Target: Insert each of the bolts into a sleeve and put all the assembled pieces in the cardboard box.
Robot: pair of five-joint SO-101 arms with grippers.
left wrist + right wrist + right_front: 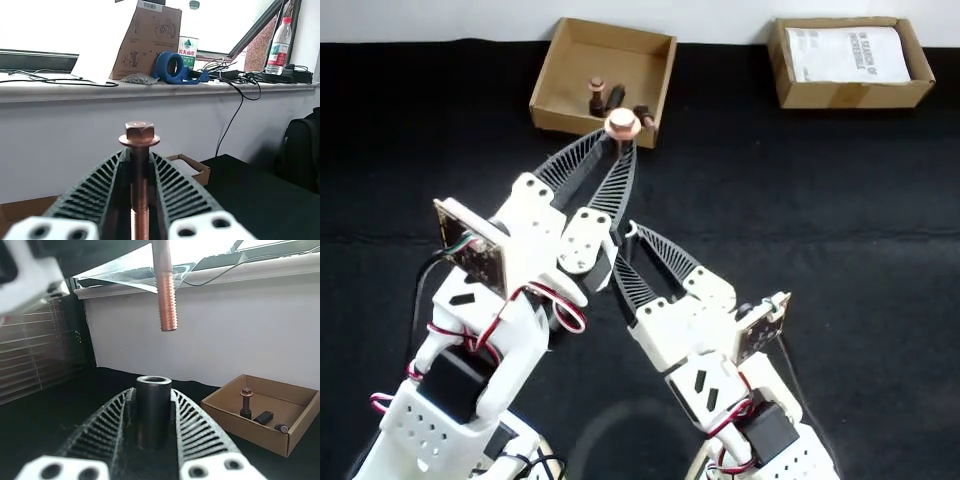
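My left hand pinches a copper hex-headed bolt upright, threads down, above the black sleeve pinched upright in my right hand, near the cardboard box.

The left gripper extends forward from its wrist. Its fingers are clamped on the shank of a bolt, with the head clear above the fingertips. The right gripper sits lower, close behind the left gripper's fingers. It is clamped around an upright sleeve, bore facing up, under the bolt's threaded end.
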